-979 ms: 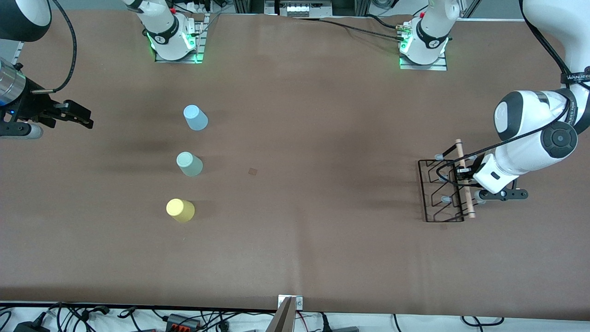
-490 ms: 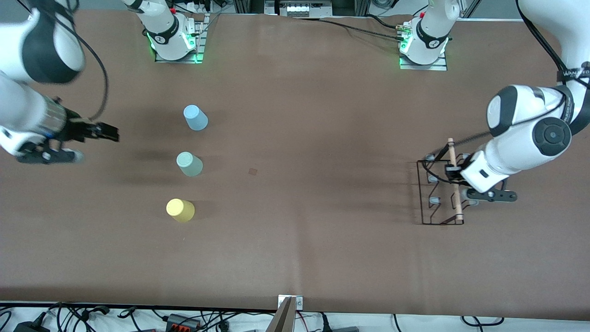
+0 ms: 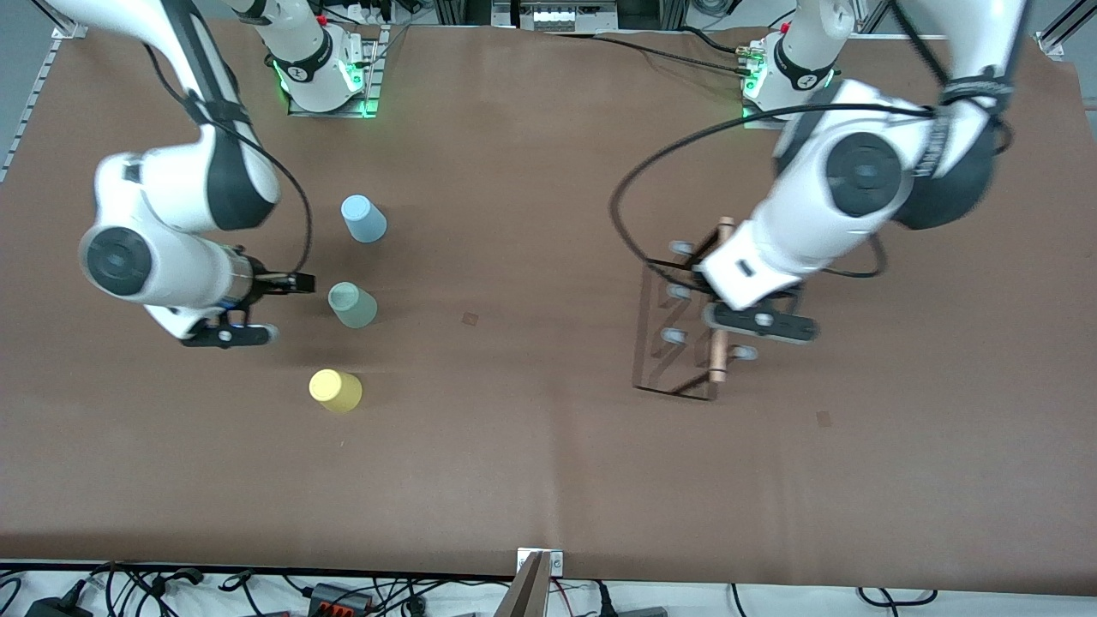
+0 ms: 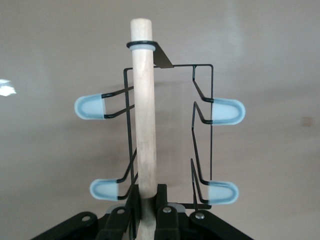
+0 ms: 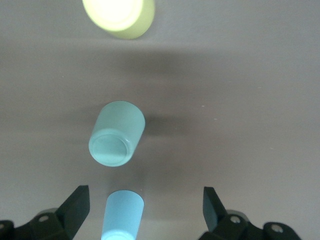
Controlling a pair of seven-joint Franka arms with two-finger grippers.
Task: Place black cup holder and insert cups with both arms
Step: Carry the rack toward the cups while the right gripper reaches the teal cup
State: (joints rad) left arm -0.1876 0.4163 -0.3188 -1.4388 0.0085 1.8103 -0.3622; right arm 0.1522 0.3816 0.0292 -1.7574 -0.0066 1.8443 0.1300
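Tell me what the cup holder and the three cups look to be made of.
The black cup holder looks like thin bent metal wire with a dark coating; its prongs end in pale, slightly translucent caps, probably rubber or soft plastic. Its rod handle shows light grain, so likely bare wood. The pale green cup, yellow cup and light blue cup look like matte moulded plastic, plain and evenly coloured.

Cups (image 3: 352, 304) toward right arm's end; rack (image 3: 686, 321) apart.

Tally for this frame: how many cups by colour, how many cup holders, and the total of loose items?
Light blue cup: 1
Pale green cup: 1
Yellow cup: 1
Black cup holder, held at its wooden handle by the left gripper: 1
Total: 4
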